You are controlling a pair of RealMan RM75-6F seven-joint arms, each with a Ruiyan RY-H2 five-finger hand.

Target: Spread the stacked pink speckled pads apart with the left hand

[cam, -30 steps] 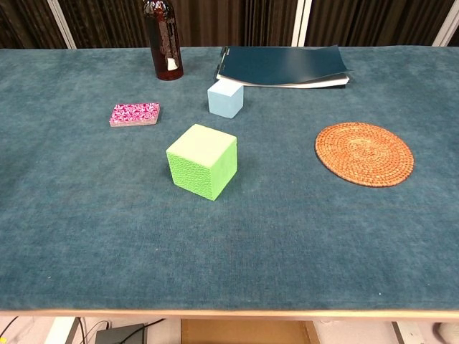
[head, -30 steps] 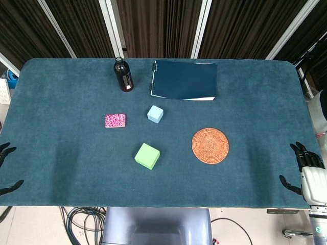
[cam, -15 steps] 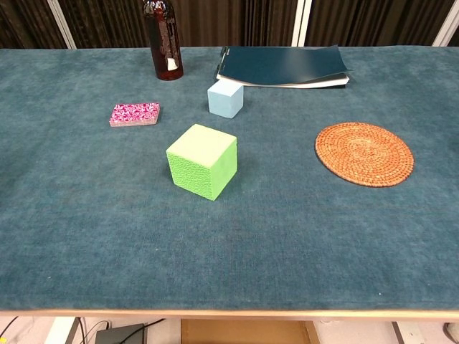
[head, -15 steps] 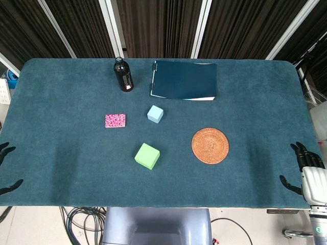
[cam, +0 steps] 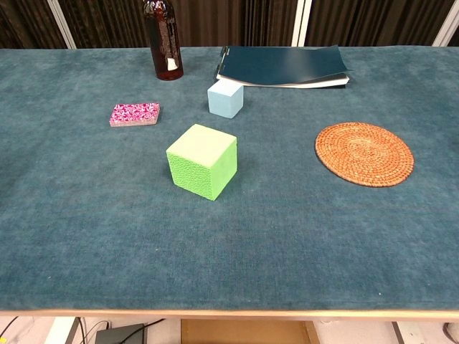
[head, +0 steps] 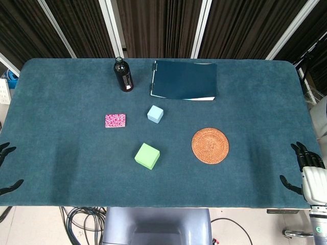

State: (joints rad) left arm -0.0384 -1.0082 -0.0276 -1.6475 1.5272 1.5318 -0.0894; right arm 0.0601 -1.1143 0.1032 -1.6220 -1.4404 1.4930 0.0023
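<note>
The pink speckled pads [head: 115, 120] lie as one neat stack on the teal table, left of centre; in the chest view the stack [cam: 134, 114] shows its layered edge. My left hand [head: 6, 168] shows only as dark fingertips at the table's left front edge, far from the stack, fingers apart and empty. My right hand [head: 305, 171] sits at the right front edge, fingers spread, holding nothing. Neither hand appears in the chest view.
A green cube [head: 147, 155] sits in front of the stack and a light blue cube [head: 155, 114] to its right. A dark bottle [head: 122, 75] and a dark blue folder [head: 184, 80] stand at the back. A woven round coaster [head: 210, 145] lies right of centre.
</note>
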